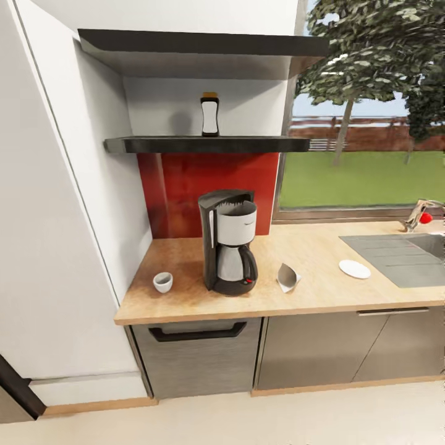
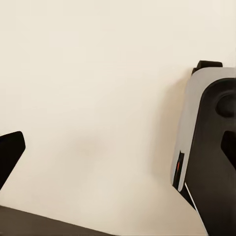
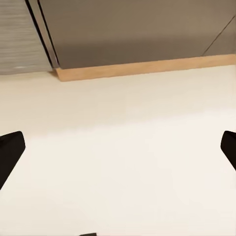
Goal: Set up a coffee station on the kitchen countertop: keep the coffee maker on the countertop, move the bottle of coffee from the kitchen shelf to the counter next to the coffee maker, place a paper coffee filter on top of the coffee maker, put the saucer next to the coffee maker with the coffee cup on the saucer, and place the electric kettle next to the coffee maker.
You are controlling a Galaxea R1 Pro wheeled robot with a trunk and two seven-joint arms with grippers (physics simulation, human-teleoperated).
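The coffee maker (image 1: pixel 228 244) stands on the kitchen countertop (image 1: pixel 315 247) in front of a red backsplash. Above it, the bottle of coffee (image 1: pixel 210 115) stands upright on the kitchen shelf (image 1: pixel 204 144). The white coffee cup (image 1: pixel 163 282) sits left of the machine. To its right the paper coffee filter (image 1: pixel 287 277) lies on the worktop, and the saucer (image 1: pixel 355 269) lies farther right. The electric kettle is out of view. My left gripper (image 2: pixel 118 152) is open over pale floor. My right gripper (image 3: pixel 118 150) is open too, low before the grey cabinet fronts (image 3: pixel 128 29).
A grey sink (image 1: pixel 402 256) with a faucet (image 1: pixel 420 216) occupies the counter's right end. A white wall panel (image 1: pixel 62 216) closes off the left side. A thicker upper shelf (image 1: pixel 204 49) hangs above. A grey-black part of the robot (image 2: pixel 206 147) lies beside the left gripper.
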